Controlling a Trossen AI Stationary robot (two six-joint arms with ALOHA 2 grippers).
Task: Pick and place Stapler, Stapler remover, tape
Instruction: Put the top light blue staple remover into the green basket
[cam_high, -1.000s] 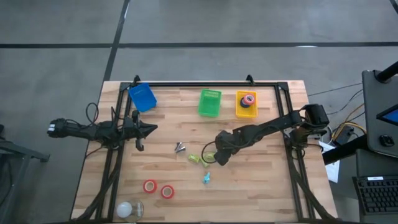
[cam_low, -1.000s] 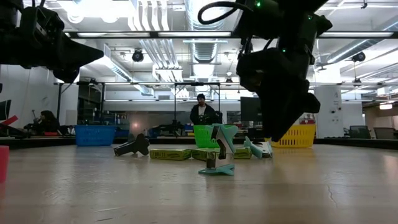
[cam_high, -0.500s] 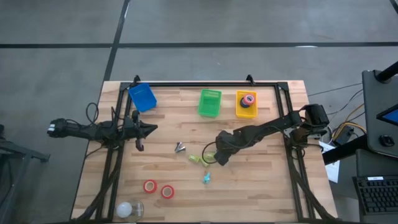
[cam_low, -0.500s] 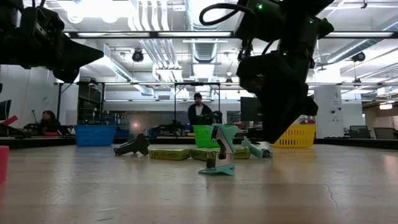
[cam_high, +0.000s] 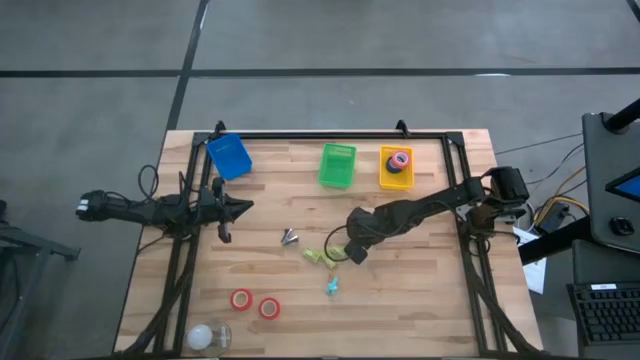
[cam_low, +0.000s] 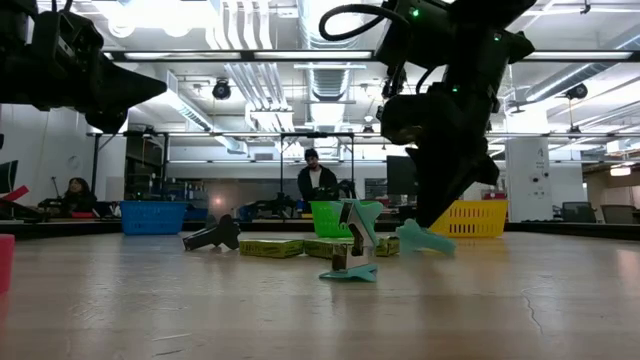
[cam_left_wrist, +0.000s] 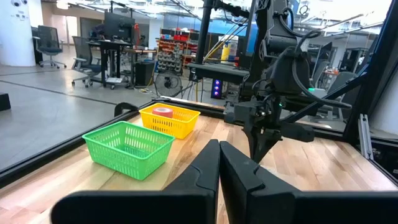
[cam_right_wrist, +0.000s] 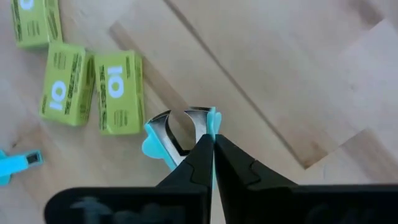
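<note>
Right wrist view shows my right gripper (cam_right_wrist: 211, 144) clamped on a blue staple remover (cam_right_wrist: 176, 138), its metal claws sticking out past my fingertips, held clear of the table (cam_high: 420, 290) just beside the green boxes (cam_right_wrist: 87, 87). Near those boxes, a second blue remover (cam_high: 331, 287) lies on the wood toward the red tapes (cam_high: 254, 303). My left gripper (cam_high: 240, 208) waits with fingers together, well away from the boxes.

Only one marking legible: a white "10" printed on two of the small flat lime-green cardboard boxes (cam_right_wrist: 92, 92) lying side by side on the light wooden tabletop (cam_right_wrist: 298, 81); smaller print too fine to read.
</note>
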